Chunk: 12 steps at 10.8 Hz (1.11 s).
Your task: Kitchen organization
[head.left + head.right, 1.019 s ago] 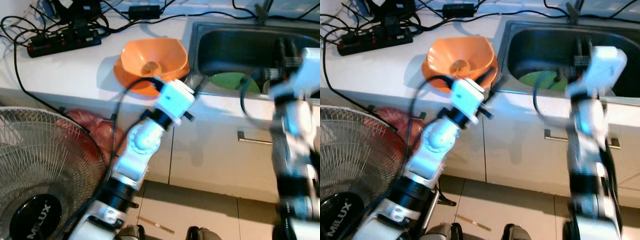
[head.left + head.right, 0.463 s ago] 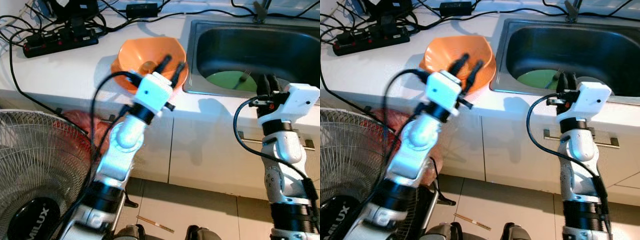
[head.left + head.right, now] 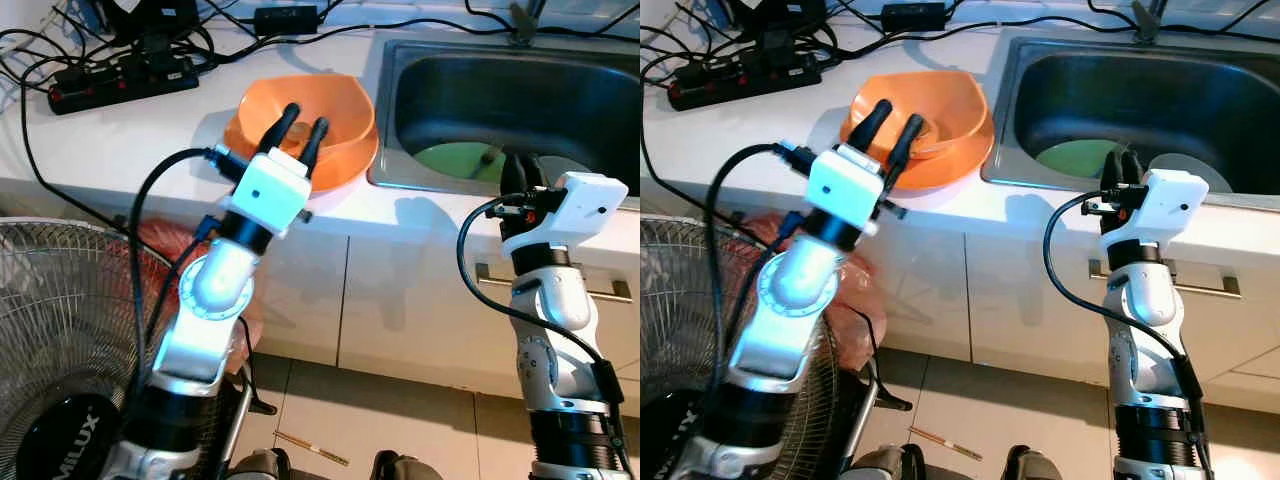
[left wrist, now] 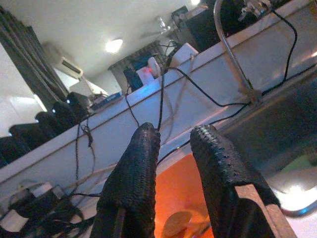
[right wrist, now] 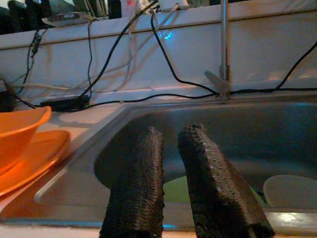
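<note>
The left gripper (image 3: 303, 118) hovers over the near edge of the orange bowl (image 3: 330, 110), its fingers a little apart and holding nothing; the bowl sits on an orange plate (image 3: 940, 168) on the white surface (image 3: 130, 140), just left of the sink (image 3: 600, 110). The right gripper (image 3: 1118, 163) is raised at the sink's near rim, its fingers close together with a thin gap and empty. Down in the basin lie a green plate (image 3: 455, 160) and, to its right, a pale dish (image 5: 290, 191) (there may be a fork or small utensil on the green one, but it is too small to be sure). At the far left a black power strip (image 3: 125, 80) and tangled cables crowd the surface; a standing fan (image 3: 70, 340) stands on the floor at the near left. Judging by this, the organizing has hardly begun; nothing is gripped, the bowl and plate are unmoved, and the sink dishes are left to deal with.
</note>
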Available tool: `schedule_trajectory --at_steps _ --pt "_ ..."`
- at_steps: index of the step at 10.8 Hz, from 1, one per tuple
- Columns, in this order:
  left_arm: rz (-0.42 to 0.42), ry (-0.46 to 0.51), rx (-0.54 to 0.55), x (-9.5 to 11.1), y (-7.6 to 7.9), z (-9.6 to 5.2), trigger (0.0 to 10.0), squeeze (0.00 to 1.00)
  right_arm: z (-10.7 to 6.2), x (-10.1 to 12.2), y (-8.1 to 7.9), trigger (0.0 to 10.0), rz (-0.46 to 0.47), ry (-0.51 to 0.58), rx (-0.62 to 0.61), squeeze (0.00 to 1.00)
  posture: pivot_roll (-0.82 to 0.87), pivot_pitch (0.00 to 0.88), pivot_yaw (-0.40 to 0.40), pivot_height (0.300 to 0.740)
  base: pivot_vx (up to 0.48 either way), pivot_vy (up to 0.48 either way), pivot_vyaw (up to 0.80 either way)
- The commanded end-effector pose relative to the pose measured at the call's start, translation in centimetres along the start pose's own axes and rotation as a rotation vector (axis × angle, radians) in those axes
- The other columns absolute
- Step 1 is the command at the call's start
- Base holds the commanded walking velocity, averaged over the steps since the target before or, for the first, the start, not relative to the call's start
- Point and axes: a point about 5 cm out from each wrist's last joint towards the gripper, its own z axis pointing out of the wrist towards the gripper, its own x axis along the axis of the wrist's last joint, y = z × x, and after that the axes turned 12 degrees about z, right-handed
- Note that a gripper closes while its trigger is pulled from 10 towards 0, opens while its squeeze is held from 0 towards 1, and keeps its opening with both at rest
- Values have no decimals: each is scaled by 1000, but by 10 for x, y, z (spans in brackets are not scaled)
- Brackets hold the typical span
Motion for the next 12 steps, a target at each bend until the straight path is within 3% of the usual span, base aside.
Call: schedule_trajectory --at_steps 1,3,5,8,12 --pt "21 -27 -12 -3 -1 -7 10000 0 1 -1 -2 10000 8 -14 6 0 47 144 44 740 0 0 0" --pt "45 -74 -70 -10 2 -23 10000 0 2 -4 -7 10000 19 -20 16 0 58 146 39 740 0 0 0" --pt "75 -92 -140 -16 4 -28 10000 0 3 -5 -9 10000 25 -24 22 0 59 159 36 740 0 0 0" --pt "120 -99 -205 -21 5 -30 10000 0 4 -6 -11 10000 27 -25 25 0 60 165 35 740 0 0 0" --pt "112 -87 -184 -19 5 -24 10000 0 6 -5 -13 10000 32 -21 27 0 54 166 35 740 0 0 0"
